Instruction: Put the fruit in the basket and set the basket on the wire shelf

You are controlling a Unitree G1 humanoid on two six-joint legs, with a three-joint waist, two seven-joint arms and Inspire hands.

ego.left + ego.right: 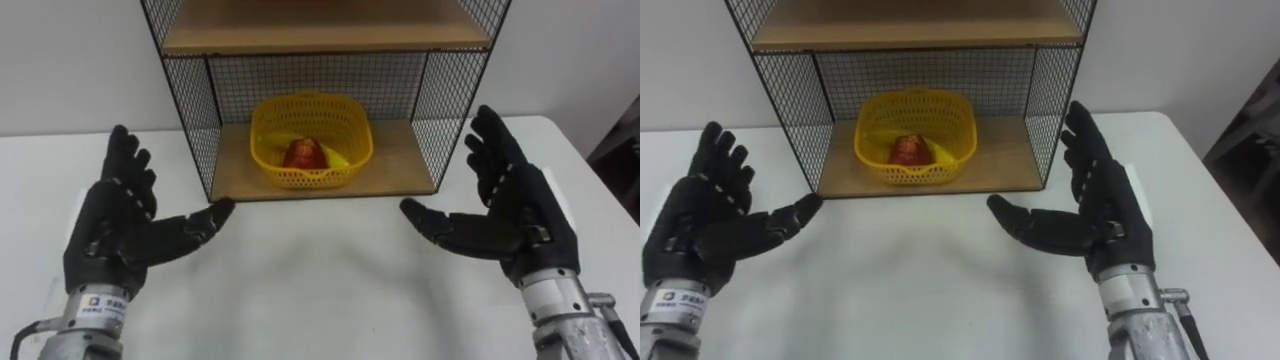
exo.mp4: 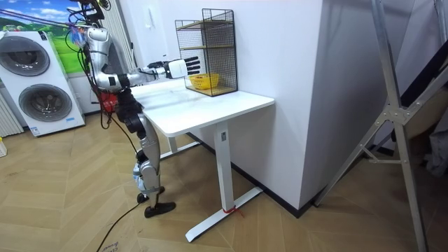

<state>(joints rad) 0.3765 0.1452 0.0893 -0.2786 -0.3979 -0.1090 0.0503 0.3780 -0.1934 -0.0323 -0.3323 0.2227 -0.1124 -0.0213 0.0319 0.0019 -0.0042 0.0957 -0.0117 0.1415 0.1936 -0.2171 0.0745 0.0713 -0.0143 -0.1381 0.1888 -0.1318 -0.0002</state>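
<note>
A smooth white table is set against a plain white wall, and a wire shelf of thin black mesh with flat wooden boards is stood on it at the back. On the lowest board of the shelf, roughly at its middle, a yellow plastic basket is placed; it is rounded, with latticed walls and a thick rim. A glossy red fruit is held inside the basket, and a smooth yellow fruit is tucked beside it against the wall. Both hands are raised over the table in front of the shelf, well apart. The left hand, gloved in black, is seen before the shelf's left corner with fingers spread and thumb pointed inward; nothing is held. The right hand is mirrored before the shelf's right corner, fingers straight and splayed, likewise empty. In the room view the robot is seen standing at the table edge opposite the shelf, on a wooden plank floor, with two round-doored washing machines beyond it.
</note>
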